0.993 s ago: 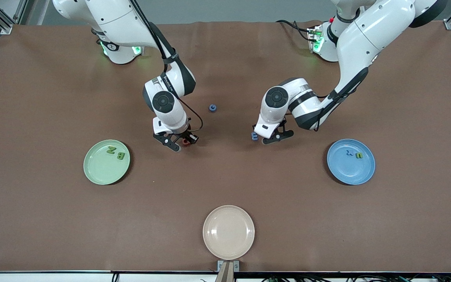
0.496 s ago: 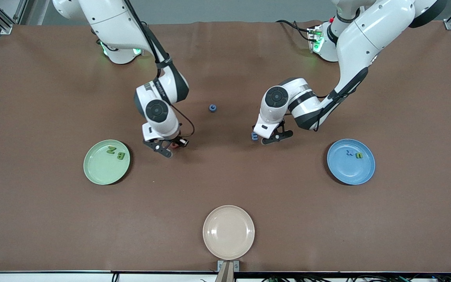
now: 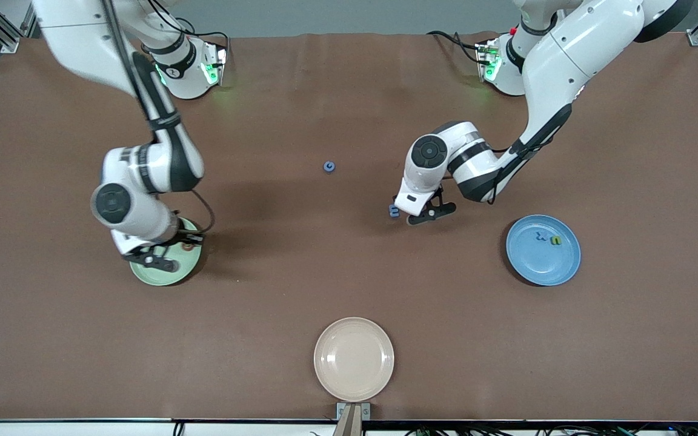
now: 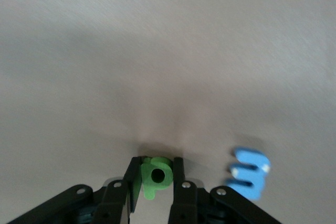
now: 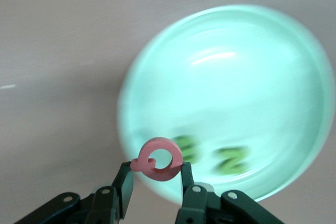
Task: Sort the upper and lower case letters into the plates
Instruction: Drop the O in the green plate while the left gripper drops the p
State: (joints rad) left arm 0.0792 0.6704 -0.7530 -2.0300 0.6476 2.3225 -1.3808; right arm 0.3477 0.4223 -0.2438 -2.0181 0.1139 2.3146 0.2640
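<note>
We have the pink letter (image 5: pixel 157 166) pinched in our right hand (image 5: pixel 156 182), over the light green plate (image 3: pixel 143 274); next we release it beside the two green letters (image 5: pixel 210 156). Our left hand (image 4: pixel 156 184), down at the desk (image 3: pixel 349 272), grips the green p (image 4: pixel 155 177), the blue letter (image 4: pixel 248 174) just beside, bound for the blue plate (image 3: pixel 543 263).

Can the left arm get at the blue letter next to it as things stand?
Probably not yet: the left gripper is shut on the green p. The blue letter lies on the table right beside it with nothing in the way, but the gripper is occupied.
</note>
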